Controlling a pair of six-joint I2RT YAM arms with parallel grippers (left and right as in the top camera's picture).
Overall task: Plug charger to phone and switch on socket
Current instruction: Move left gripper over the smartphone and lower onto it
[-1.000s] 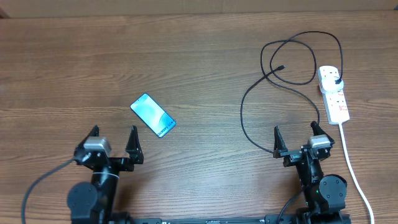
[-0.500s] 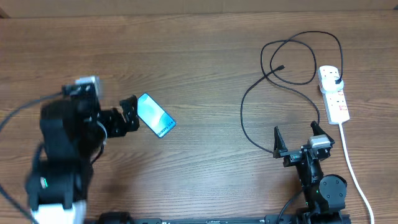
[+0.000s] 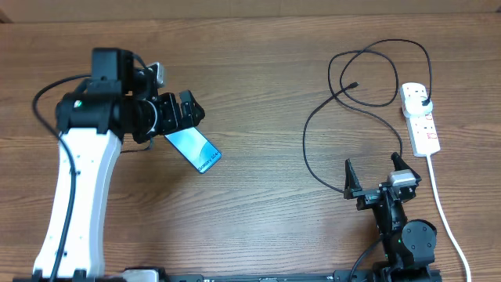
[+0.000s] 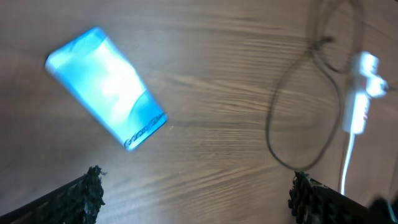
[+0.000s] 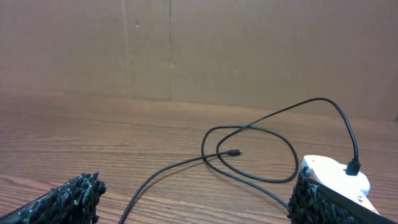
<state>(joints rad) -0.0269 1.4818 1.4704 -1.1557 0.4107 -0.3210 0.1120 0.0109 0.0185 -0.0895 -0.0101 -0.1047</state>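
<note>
Ana: Left arm has swung up and away from the near edge of the desk (image 3: 258,204). 1 second ago it sat low by that edge, and now the left hand (image 3: 185,117) hangs over the far-left end of the phone (image 3: 197,149). The right arm has not moved.

Ben: Is the left hand holding anything?

Ana: No. Its 2 fingers (image 4: 87,190) stand wide apart with nothing between them. In the wrist view the phone lies ahead of them, blurred, flat on the wood with its blue screen up.

Ben: Has the phone shifted?

Ana: No, it is in the same spot, slanted, on the left half of the desk and well apart from the charger cable (image 3: 304,145).

Ben: And the right hand?

Ana: The right hand (image 3: 373,165) sits near the front edge on the right, also spread wide and empty. The cable passes just beside its left finger.

Ben: Where is the rest of the charger?

Ana: All on the right half. Its black plug (image 3: 423,103) sits at the far end of the white power strip (image 3: 421,125). The cable loops across the wood, and the small connector (image 3: 355,84) lies loose inside 1 loop, not joined to the phone.

Ben: And the power strip?

Ana: It lies lengthwise at the far right. Its thick white cord (image 3: 438,196) runs toward the near edge past the right arm. The red switches (image 3: 427,117) are too small to tell if they are on or off.
</note>
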